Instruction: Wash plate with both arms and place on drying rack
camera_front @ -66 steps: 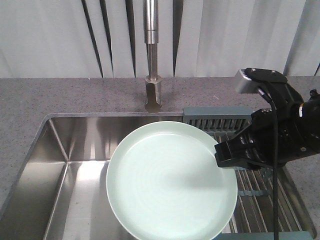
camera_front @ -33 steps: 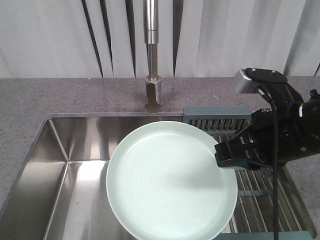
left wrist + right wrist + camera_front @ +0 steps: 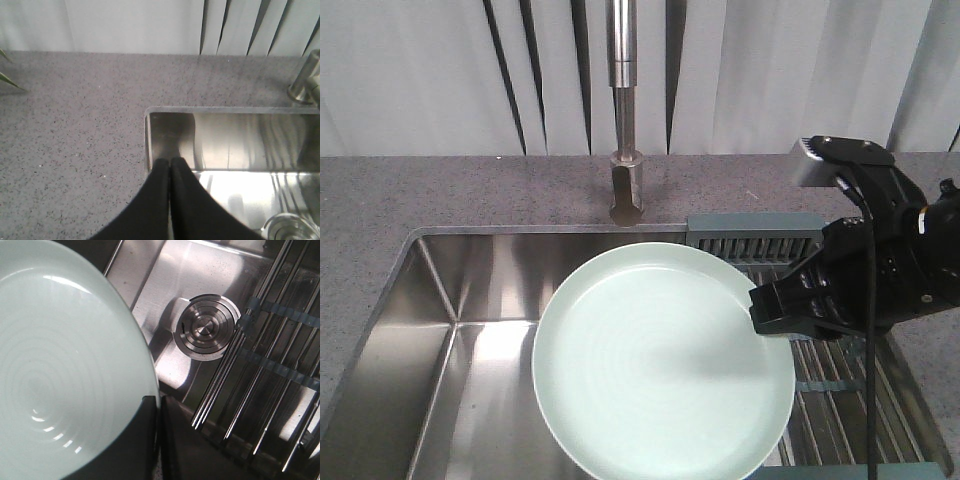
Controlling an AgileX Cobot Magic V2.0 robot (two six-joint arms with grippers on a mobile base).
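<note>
The smooth, round mint plate [image 3: 660,365] hangs over the brushed-steel sink [image 3: 460,300], its right rim pinched by the right gripper [image 3: 767,310] beside the thin-rodded drying rack [image 3: 840,400]. Both wrist views show the ringed drain [image 3: 206,329]. Only the left wrist view shows the left gripper [image 3: 170,162], its fingers pressed together and empty over the sink's left rim.

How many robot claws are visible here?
2. The right claw clamps the plate's rim above the sink; the left claw, shut and empty, appears only in its own wrist view, over the sink's left edge.
</note>
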